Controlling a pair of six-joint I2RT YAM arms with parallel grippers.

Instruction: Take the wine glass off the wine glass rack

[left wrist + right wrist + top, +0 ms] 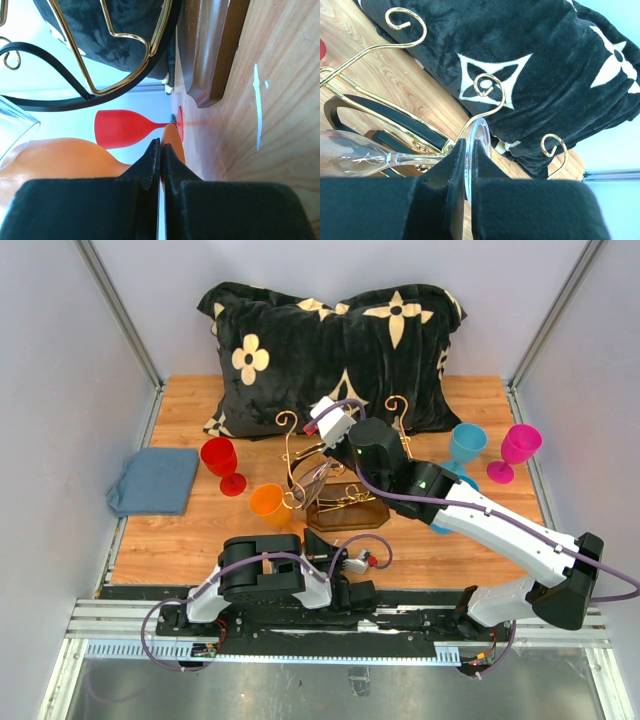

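Observation:
The clear wine glass (350, 156) lies tilted on its side among the arms of the wine glass rack (395, 121), a gold wire stand with black rails. My right gripper (468, 150) is shut on the glass's round foot (482, 134), edge-on between the pads. From above, the glass (310, 483) hangs over the rack's dark brown base (348, 513), with the right gripper (325, 453) just behind it. My left gripper (161, 150) is shut on the orange glass's foot, low by the table's near edge (318, 540) in front of the rack.
A black flowered pillow (330, 350) fills the back. A red glass (221, 463) and an orange glass (268, 504) stand left of the rack, a blue glass (465, 445) and a pink glass (517, 450) to the right. A blue cloth (155, 480) lies far left.

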